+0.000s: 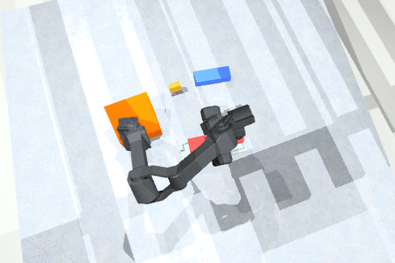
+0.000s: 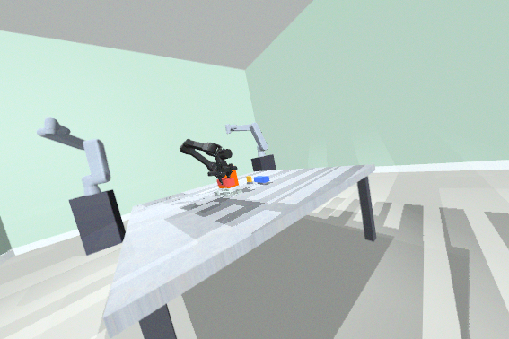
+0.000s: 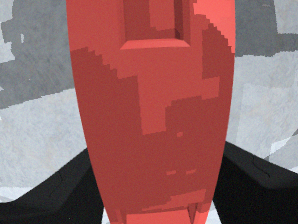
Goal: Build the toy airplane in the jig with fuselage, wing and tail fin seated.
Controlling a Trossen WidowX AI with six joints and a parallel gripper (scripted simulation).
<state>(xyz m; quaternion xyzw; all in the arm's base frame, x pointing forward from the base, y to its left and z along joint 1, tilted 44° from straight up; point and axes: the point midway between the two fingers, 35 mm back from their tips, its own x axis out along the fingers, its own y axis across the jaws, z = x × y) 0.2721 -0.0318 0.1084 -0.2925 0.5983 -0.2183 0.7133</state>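
Gripper (image 1: 223, 137) (image 2: 225, 178) (image 3: 152, 143) clamped on red fuselage (image 1: 197, 143) (image 2: 227, 182) (image 3: 155, 100). Pale, shadow-striped table (image 1: 102, 195) (image 2: 185, 265); pale green walls (image 2: 118, 99), grey ceiling (image 2: 153, 27).

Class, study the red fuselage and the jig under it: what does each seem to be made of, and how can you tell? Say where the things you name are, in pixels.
Fuselage (image 1: 196, 143) (image 3: 150, 100): probably plastic, perhaps painted wood; even red, crisp-edged recesses, no visible grain.

Jig (image 1: 239, 148): perhaps clear plastic or glass; pale green tint, and it looks see-through.
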